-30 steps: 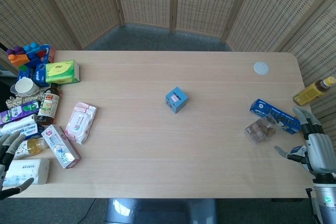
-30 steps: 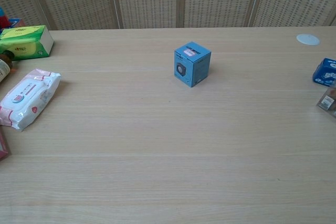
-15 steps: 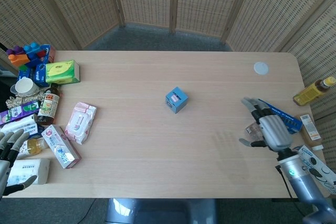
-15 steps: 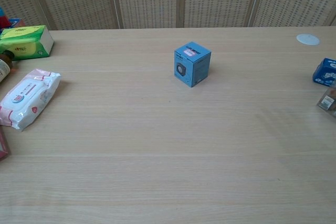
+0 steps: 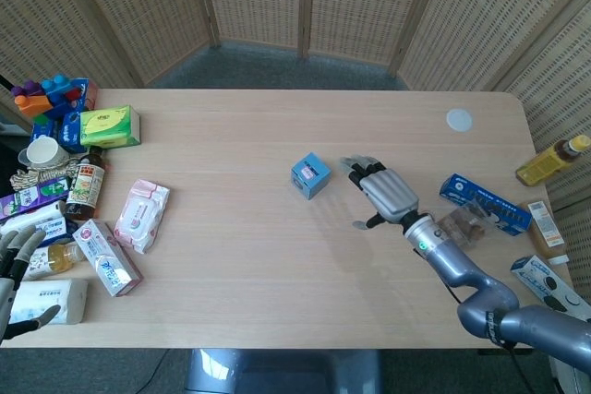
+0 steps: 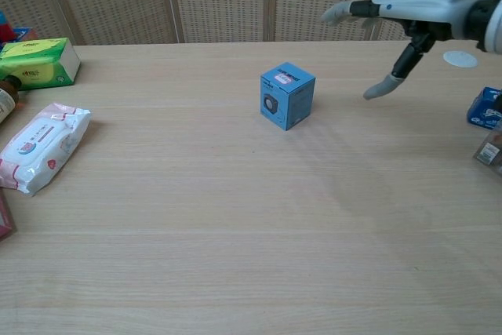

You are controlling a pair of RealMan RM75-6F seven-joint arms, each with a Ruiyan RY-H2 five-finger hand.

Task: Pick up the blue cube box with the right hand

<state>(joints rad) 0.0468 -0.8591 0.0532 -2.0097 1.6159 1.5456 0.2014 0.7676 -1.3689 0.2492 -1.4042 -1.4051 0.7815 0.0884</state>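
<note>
The blue cube box (image 5: 311,175) (image 6: 287,96) stands alone near the middle of the table, a white label on its top face. My right hand (image 5: 382,190) (image 6: 408,13) hovers just to the right of the box, palm down, fingers spread and the thumb hanging below; it holds nothing and does not touch the box. At the table's near left corner my left hand (image 5: 13,269) stays open with fingers apart, beside the clutter there.
Along the left edge lie a wet-wipes pack (image 5: 141,215) (image 6: 41,146), a green tissue box (image 5: 110,126) (image 6: 38,61), bottles and toy bricks. At the right sit a long blue box (image 5: 483,203), a clear packet (image 5: 459,226), a white disc (image 5: 459,119) and an oil bottle (image 5: 551,161).
My right hand has swept left from the table's right edge, past the long blue box, to a spot close beside the cube box. The box has not moved.
</note>
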